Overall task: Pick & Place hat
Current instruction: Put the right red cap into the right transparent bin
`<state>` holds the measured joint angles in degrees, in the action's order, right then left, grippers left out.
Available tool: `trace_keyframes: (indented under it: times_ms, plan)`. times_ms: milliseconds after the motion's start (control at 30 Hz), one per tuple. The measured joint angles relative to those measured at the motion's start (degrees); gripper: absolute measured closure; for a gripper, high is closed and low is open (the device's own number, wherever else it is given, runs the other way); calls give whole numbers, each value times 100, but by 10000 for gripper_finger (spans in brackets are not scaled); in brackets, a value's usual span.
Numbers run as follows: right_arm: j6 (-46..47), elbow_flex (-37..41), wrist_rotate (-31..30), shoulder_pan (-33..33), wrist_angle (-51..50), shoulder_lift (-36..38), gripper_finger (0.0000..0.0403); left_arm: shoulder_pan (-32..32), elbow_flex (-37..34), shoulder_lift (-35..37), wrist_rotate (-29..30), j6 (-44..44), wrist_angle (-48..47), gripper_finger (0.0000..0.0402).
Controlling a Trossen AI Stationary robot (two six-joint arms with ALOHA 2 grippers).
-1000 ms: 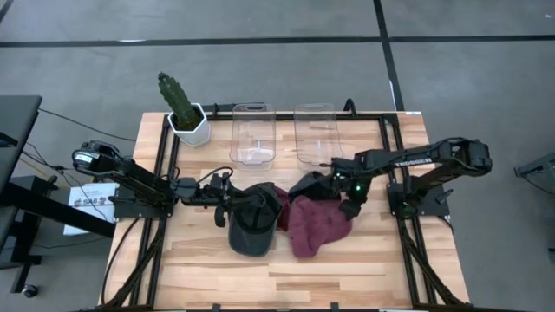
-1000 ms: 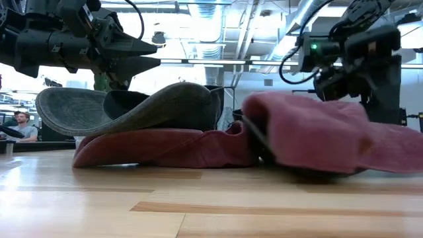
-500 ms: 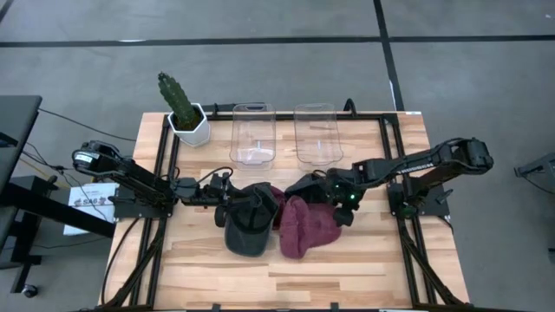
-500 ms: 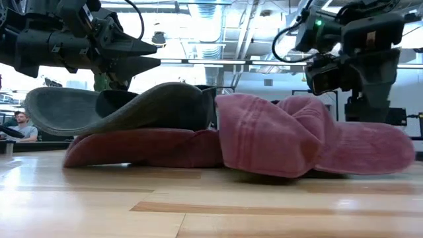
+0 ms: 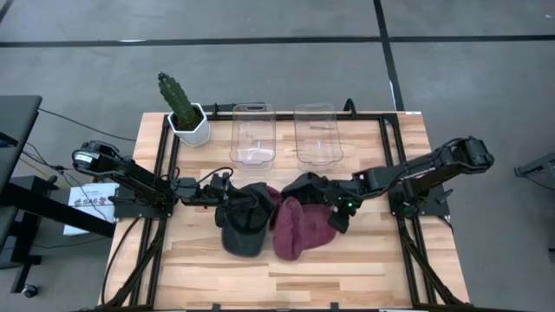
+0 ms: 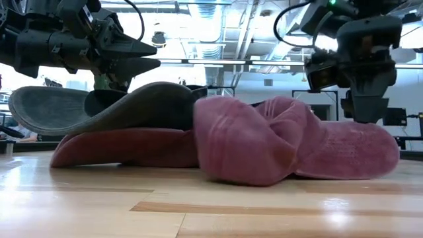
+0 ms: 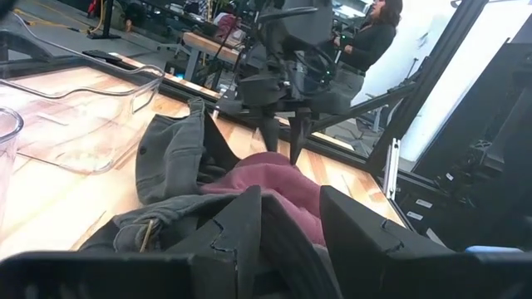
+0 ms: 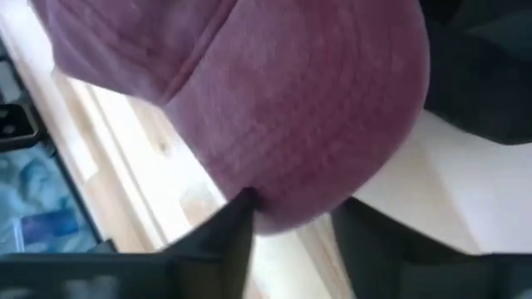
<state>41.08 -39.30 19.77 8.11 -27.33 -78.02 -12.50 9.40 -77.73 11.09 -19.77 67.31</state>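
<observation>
The right gripper (image 5: 340, 217) presses its 2 fingers down onto a crumpled maroon hat (image 5: 299, 227) at the middle of the wooden table (image 5: 364, 269), pinching its fabric. Just beside it, the left gripper (image 5: 227, 206) hovers above a dark grey cap (image 5: 242, 227) that overlaps the maroon hat.

Dark jointed arms — black cables, green light.
</observation>
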Motion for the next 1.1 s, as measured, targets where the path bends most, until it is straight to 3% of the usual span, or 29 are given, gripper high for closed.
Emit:
trace_keyframes:
  times_ms: [133,300,500,767,967,1100]
  plan:
    - [-99,-5,236,169,75,3,387,-1,1,0,0,0,-2,279]
    - [-455,-26,403,498,107,117,401,-1,1,-1,0,-4,-2,279]
    - [-648,-185,236,925,112,457,402,-1,1,0,0,-20,-4,279]
    - [-99,-193,-116,1167,-276,564,390,0,-1,0,0,-20,-26,279]
    - [-864,-189,-820,1475,-619,564,353,-1,1,0,0,-20,-42,279]
    - [-1896,-189,-1484,1781,-624,564,342,-1,1,0,0,-15,-42,279]
